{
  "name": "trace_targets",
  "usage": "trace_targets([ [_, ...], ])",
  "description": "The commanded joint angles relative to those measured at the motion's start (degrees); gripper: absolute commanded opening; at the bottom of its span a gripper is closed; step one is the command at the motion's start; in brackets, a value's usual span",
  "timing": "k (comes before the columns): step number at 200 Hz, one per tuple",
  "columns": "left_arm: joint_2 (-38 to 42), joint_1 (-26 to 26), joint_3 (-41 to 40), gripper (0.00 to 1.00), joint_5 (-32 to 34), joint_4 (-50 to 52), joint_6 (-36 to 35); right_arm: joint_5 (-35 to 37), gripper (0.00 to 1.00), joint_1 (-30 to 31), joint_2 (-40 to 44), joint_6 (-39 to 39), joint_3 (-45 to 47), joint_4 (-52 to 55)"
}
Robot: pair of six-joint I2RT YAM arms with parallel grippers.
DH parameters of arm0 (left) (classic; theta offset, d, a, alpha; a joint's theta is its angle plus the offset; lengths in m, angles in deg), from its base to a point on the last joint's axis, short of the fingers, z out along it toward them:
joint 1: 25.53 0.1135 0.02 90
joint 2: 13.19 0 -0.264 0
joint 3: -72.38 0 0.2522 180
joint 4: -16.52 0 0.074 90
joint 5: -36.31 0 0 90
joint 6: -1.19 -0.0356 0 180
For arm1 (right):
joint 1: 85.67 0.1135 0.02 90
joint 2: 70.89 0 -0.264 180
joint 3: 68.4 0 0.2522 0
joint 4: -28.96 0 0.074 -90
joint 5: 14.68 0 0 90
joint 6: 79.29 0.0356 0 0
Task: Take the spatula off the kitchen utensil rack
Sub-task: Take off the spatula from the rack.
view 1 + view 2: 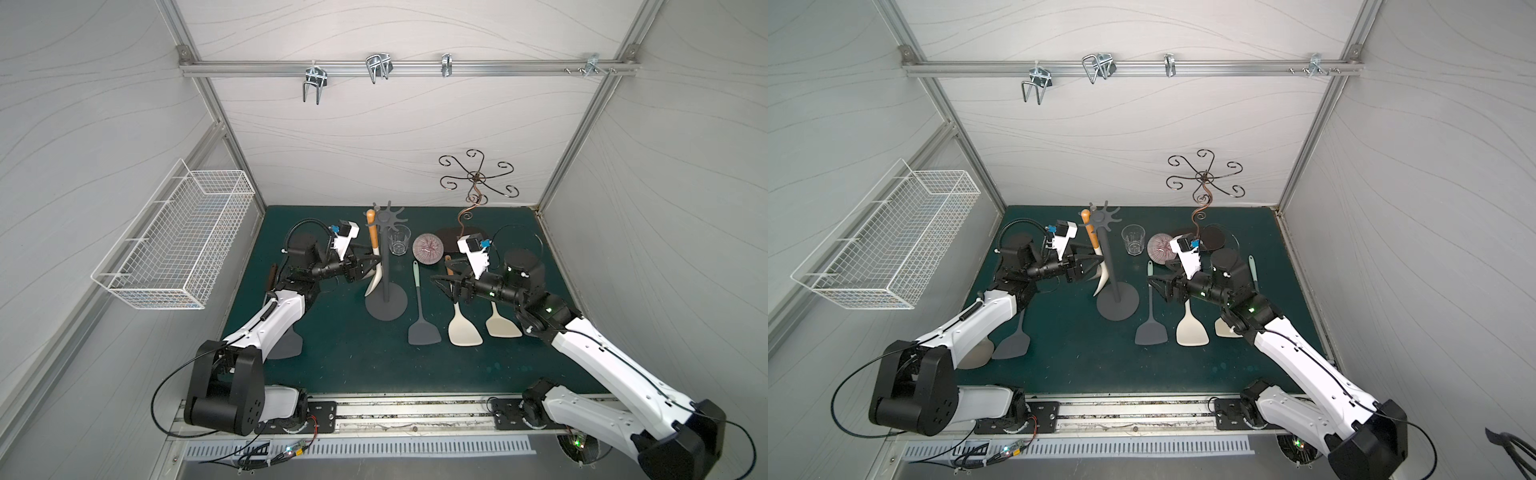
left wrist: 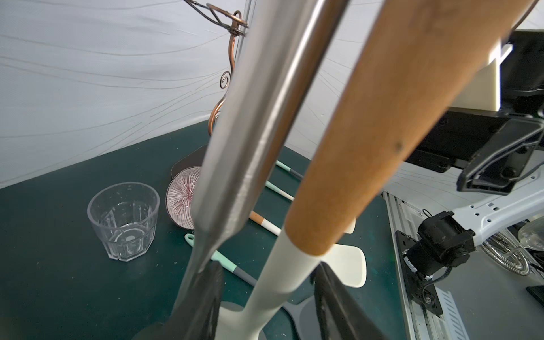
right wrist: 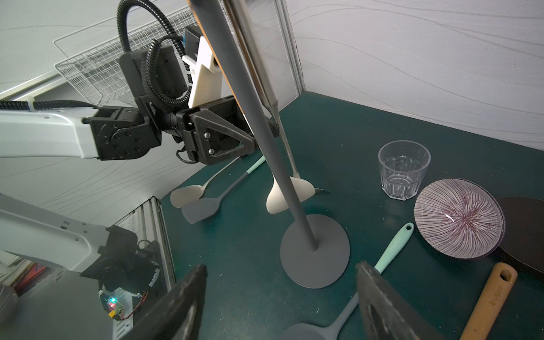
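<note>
The green desk (image 1: pixel 353 365) holds everything. Two arms reach in, the left arm (image 1: pixel 270 324) from the near left and the right arm (image 1: pixel 602 357) from the near right. The kitchen utensil rack (image 1: pixel 388 309) stands in the middle, toward the far side. The spatula (image 1: pixel 372 241) hangs on the rack's left side from a hook at the top. It hangs almost straight up and down, with the brown wood end up and the white flat end down by the round foot.

The left hand (image 2: pixel 269 265) is the closer one. It comes in sideways from the left, so the spatula runs across it. Its fingers (image 2: pixel 206 300) stand one on each side of the thin white neck with a gap on both sides. The hand is loose and grips nothing. The grey pole is just beside one finger. I think the hand must squeeze the neck, not the pole, then go up to slip the top off the hook.

The right hand (image 3: pixel 281 270) is spread wide and holds nothing. It sits right of the rack, not touching it.

Here is the count:
- two arms and two hands
- one wire basket (image 1: pixel 174 241)
- two stands: the rack and a curly bronze stand (image 1: pixel 478 176)
- two hanging utensils: the spatula and a steel-handled one
- two grey spatulas (image 1: pixel 1150 330) lying flat
- two cream spatulas (image 1: pixel 1192 330) lying flat
- one pale spoon (image 1: pixel 976 355)
- one striped bowl (image 1: pixel 428 248)
- one glass (image 1: pixel 399 241)

More may hide under the arms.
</note>
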Motion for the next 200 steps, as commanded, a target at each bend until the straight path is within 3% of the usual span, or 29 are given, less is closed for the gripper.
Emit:
trace_targets([
  [1, -0.25, 0.1, 2.24, 0.53, -2.88, -5.29, -0.78, 0.61, 0.8, -0.21, -0.24, -1.2, -1.55, 1.51],
  [50, -3.38, -0.19, 3.44, 0.52, -5.7, -9.15, 1.75, 0.86, 0.8, -0.26, -0.76, -1.88, -2.07, 2.17],
  [106, -1.22, -0.21, 3.18, 0.37, -5.1, -3.57, -0.71, 0.55, 0.81, -0.25, -1.97, -1.61, -1.72, 1.33],
  [137, 0.44, -0.19, 2.66, 0.24, -3.34, -0.36, -2.72, 0.36, 0.81, -0.16, -2.72, -1.61, -1.92, 1.03],
  [200, 3.51, -0.19, 2.4, 0.13, -1.24, 4.45, -4.36, 0.09, 0.81, -0.21, -3.33, -1.6, -1.81, 0.19],
])
